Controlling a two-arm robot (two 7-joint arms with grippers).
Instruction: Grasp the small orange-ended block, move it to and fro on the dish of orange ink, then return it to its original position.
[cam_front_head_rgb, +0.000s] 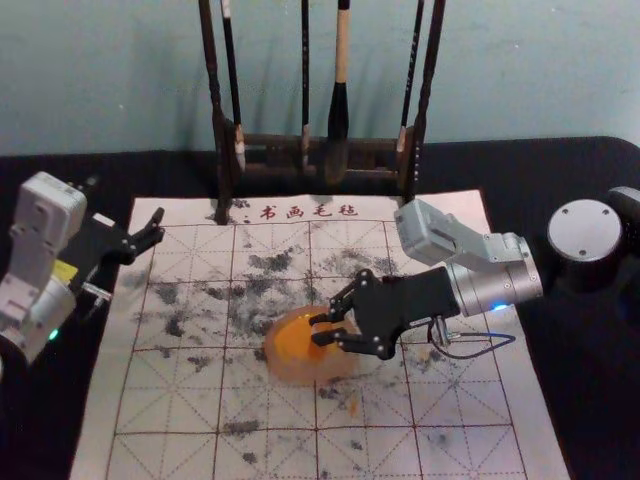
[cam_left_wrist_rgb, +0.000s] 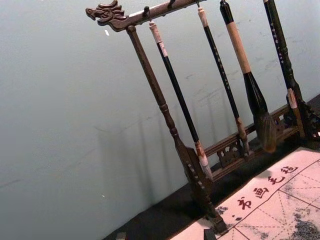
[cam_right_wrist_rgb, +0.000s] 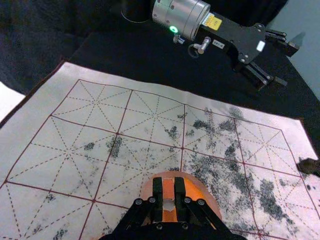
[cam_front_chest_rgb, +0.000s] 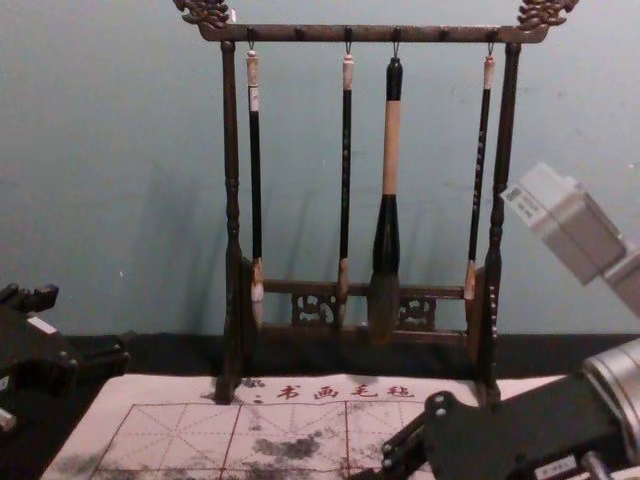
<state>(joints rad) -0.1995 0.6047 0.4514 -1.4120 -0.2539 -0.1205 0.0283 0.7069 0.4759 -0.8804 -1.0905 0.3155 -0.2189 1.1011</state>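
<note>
My right gripper (cam_front_head_rgb: 317, 329) reaches in from the right over the dish of orange ink (cam_front_head_rgb: 292, 345), fingertips above its right half. In the right wrist view, the right gripper (cam_right_wrist_rgb: 168, 184) is shut on the small block (cam_right_wrist_rgb: 168, 204), which shows an orange part and a pale, clear part between the fingers. Behind it lies the orange ink dish (cam_right_wrist_rgb: 204, 194); whether block and ink touch, I cannot tell. My left gripper (cam_front_head_rgb: 150, 236) is parked, open and empty, over the mat's back left edge; its fingertips edge into the left wrist view, the left gripper (cam_left_wrist_rgb: 165, 235) spread wide.
A dark wooden rack (cam_front_chest_rgb: 375, 34) with several hanging brushes (cam_front_chest_rgb: 391, 150) stands at the back of the table. The ink-stained gridded mat (cam_front_head_rgb: 180, 400) lies flat under the dish, on a black cloth (cam_front_head_rgb: 590, 390). A wall rises behind the rack.
</note>
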